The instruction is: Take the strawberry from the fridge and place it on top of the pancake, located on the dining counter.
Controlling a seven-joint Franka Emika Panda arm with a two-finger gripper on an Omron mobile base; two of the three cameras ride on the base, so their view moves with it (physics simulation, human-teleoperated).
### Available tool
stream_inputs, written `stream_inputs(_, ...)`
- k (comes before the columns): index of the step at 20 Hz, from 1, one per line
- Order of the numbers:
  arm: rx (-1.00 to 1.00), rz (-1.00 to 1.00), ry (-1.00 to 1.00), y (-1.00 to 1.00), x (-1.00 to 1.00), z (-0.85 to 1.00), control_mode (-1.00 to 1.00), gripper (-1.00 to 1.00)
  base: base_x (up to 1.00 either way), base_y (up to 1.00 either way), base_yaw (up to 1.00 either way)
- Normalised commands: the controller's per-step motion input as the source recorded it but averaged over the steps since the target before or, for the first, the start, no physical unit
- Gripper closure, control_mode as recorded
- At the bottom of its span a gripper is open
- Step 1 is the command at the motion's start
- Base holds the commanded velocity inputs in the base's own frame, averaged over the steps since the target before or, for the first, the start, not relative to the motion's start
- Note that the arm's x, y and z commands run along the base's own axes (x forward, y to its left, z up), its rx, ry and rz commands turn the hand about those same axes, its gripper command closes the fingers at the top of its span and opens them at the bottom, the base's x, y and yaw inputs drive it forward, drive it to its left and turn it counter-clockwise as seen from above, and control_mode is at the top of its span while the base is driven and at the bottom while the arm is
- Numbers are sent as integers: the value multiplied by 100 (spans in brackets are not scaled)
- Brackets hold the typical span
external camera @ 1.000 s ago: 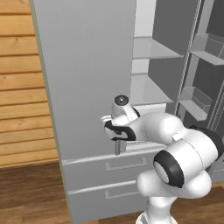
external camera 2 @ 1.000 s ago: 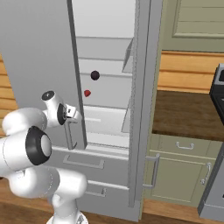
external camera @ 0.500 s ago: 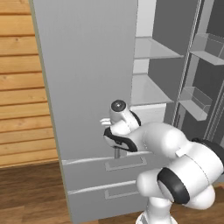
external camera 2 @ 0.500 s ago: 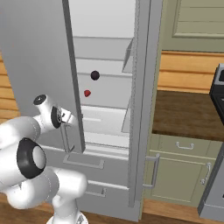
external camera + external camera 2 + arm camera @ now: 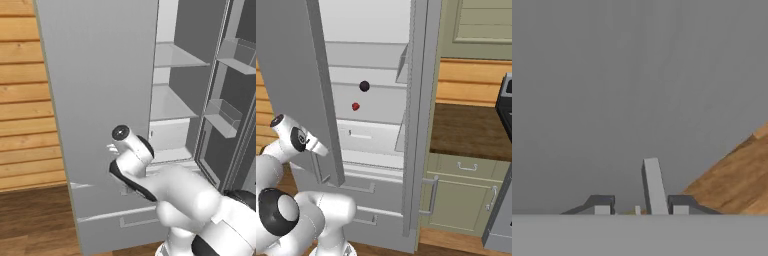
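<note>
Glossy white arm (image 5: 185, 200), dark joints

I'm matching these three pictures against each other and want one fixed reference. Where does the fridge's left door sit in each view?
Left base view: the left door covers the centre-left, its outer face toward the camera.
Right base view: it stands at the upper left, seen nearly edge-on, beside the shelf with the strawberry.
Hand view: its grey face spans the picture; the gripper is open around the door handle.
Shared landmark: the handle.
</note>
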Motion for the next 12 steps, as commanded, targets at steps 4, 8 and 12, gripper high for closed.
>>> stream_inputs(4,-7,-18,-1,69,-81,-19,-100,100,0,0,0)
stream_inputs(8,-13,-17,0,82,-65,-16,-100,100,0,0,0)
stream_inputs(12,-14,-14,-1,76,-44,-11,-100,100,0,0,0)
